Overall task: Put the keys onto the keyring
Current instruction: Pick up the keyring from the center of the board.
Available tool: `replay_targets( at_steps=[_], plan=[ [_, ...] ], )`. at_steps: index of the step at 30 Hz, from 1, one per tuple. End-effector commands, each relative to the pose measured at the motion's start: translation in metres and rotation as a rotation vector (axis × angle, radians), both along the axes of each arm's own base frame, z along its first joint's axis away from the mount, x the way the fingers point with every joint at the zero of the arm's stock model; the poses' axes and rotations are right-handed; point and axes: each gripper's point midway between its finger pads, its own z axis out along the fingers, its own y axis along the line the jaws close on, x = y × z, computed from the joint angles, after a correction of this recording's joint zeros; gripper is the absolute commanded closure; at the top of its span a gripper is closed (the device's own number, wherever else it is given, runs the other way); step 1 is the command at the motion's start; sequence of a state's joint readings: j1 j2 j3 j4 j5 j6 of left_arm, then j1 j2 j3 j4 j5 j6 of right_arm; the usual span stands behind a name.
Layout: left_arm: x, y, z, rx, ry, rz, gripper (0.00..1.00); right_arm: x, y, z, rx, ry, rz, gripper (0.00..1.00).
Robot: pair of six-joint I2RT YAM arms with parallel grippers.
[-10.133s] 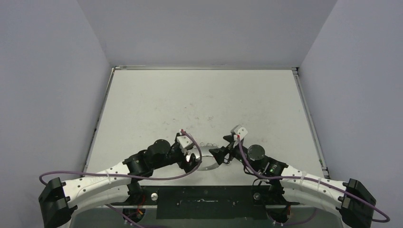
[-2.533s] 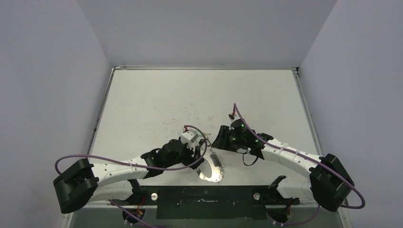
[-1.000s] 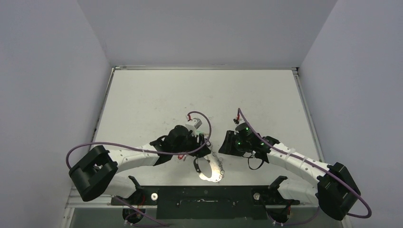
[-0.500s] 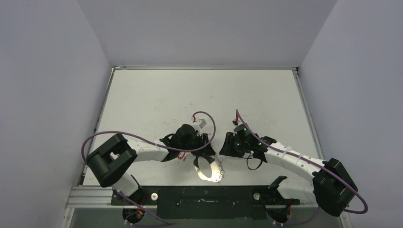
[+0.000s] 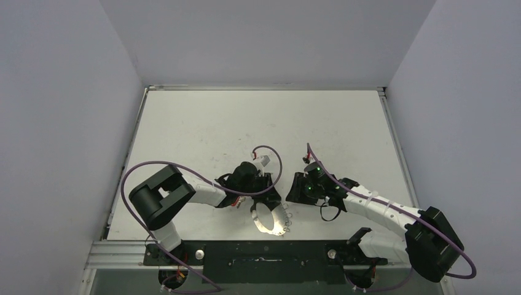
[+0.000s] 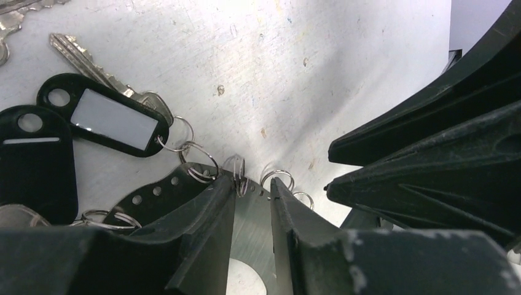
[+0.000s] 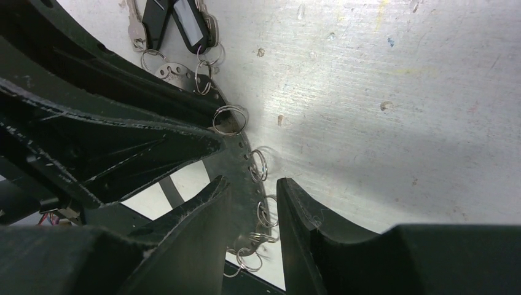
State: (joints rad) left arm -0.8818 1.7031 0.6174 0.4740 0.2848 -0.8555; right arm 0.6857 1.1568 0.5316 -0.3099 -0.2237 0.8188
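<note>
The keyring (image 5: 274, 225) is a flat grey metal loop with holes and small split rings, lying near the table's front edge. My left gripper (image 6: 253, 184) stands over its band (image 6: 249, 212), open by a narrow gap, one small split ring (image 6: 238, 172) between the fingertips. Two keys with dark-looking tags (image 6: 113, 120) hang on rings at the left; their tags (image 7: 184, 24) also show in the right wrist view. My right gripper (image 7: 253, 181) straddles the band (image 7: 241, 160), one finger inside the loop and one outside, still part open. In the top view both grippers (image 5: 269, 198) (image 5: 289, 195) meet at the loop's far edge.
More loose silver keys (image 6: 15, 15) lie at the far left of the left wrist view. The black mounting bar (image 5: 264, 261) runs just in front of the keyring. The two grippers' fingers stand very close to each other over the loop.
My left arm has swung right onto the loop's far edge and its jaws have narrowed a lot. The right gripper has edged closer and narrowed a lot. The keyring has turned and shifted toward the front edge.
</note>
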Motion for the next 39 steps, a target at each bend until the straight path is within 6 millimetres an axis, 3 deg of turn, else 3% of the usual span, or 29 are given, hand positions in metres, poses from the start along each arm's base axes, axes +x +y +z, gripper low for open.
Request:
replay_targets(
  at_steps=[1, 13, 18, 25, 28, 31, 39],
  plan=[
    [0.010, -0.009, 0.000, -0.001, -0.037, 0.002, 0.75, 0.009, -0.002, 0.008, 0.002, -0.049, -0.014, 0.66],
    [0.010, -0.009, 0.005, 0.063, -0.115, -0.081, 0.90, 0.011, -0.003, 0.008, -0.005, -0.055, -0.011, 0.66],
    [0.002, -0.011, 0.012, 0.098, -0.174, -0.141, 0.90, 0.013, -0.003, 0.010, -0.003, -0.061, -0.011, 0.66],
    [-0.013, -0.030, 0.023, 0.051, -0.203, -0.218, 0.87, 0.015, -0.005, 0.010, -0.002, -0.061, -0.022, 0.66],
    [-0.020, -0.039, 0.030, 0.027, -0.236, -0.251, 0.83, 0.015, -0.006, 0.010, 0.003, -0.060, -0.031, 0.66],
    [-0.022, -0.040, 0.037, 0.019, -0.268, -0.259, 0.73, 0.016, -0.006, 0.012, 0.011, -0.065, -0.037, 0.65],
    [-0.017, -0.020, 0.063, -0.016, -0.352, -0.196, 0.48, 0.020, -0.001, 0.013, 0.004, -0.068, -0.014, 0.58]
  ],
)
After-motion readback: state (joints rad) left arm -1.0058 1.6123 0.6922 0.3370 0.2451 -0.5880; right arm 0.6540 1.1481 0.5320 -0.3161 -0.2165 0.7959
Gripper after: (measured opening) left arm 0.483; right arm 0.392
